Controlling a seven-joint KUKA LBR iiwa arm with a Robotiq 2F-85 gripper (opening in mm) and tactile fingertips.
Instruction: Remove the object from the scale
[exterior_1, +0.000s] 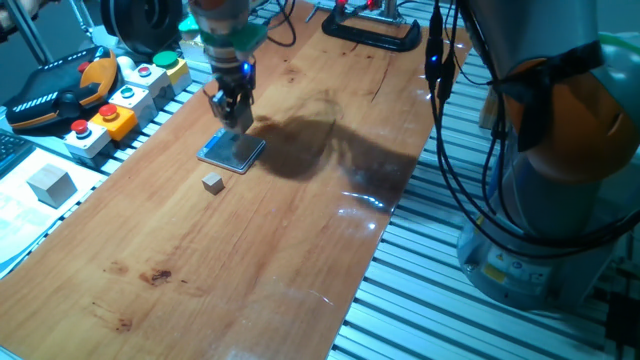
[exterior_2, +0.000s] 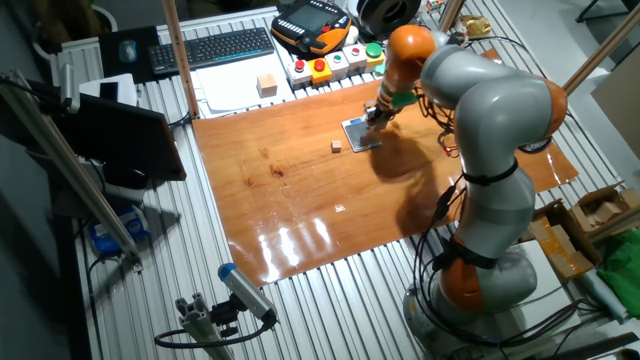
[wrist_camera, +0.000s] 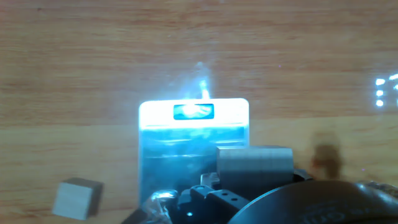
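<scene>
We see gripper (exterior_1: 236, 120) upright over flat square scale (exterior_1: 231, 151) near counter's far edge; grip unclear; small cube (exterior_1: 212, 182) beside.

Robotics lab: aluminium-profile bench (exterior_1: 480, 300), teach pendant (exterior_1: 60, 90)

Tool (exterior_1: 234, 120) low over scale (exterior_1: 231, 151); small cube (exterior_1: 212, 182) just beside.

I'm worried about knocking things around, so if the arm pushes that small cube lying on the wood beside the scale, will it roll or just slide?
The small cube has flat faces and rests flat on the wooden tabletop, so it would probably slide, not roll. It looks tiny beside the scale, so likely light and easily sent skidding. The glossy board suggests little grip.
</scene>
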